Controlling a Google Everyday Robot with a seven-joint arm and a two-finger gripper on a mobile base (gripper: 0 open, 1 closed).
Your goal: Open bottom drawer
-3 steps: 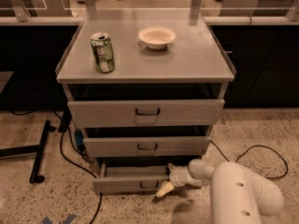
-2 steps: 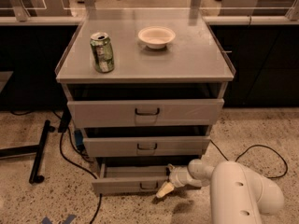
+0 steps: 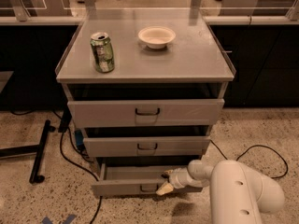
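The bottom drawer [image 3: 126,186] is the lowest and narrowest of three grey fronts in the metal cabinet [image 3: 196,69]. It stands pulled out a little, with a strip of its grey tray [image 3: 135,172] showing. Its small black handle [image 3: 148,188] sits at the middle of the front. My gripper [image 3: 164,185] is at the drawer's front edge, just right of the handle, with its pale fingertips over the rim. The white arm [image 3: 233,190] comes in from the lower right.
A green can [image 3: 102,52] and a white bowl [image 3: 157,36] stand on the cabinet top. The top drawer [image 3: 145,112] and middle drawer [image 3: 145,146] are also slightly out. Black cables [image 3: 70,157] and a black stand foot [image 3: 39,150] lie on the floor at left; a cable [image 3: 261,149] lies at right.
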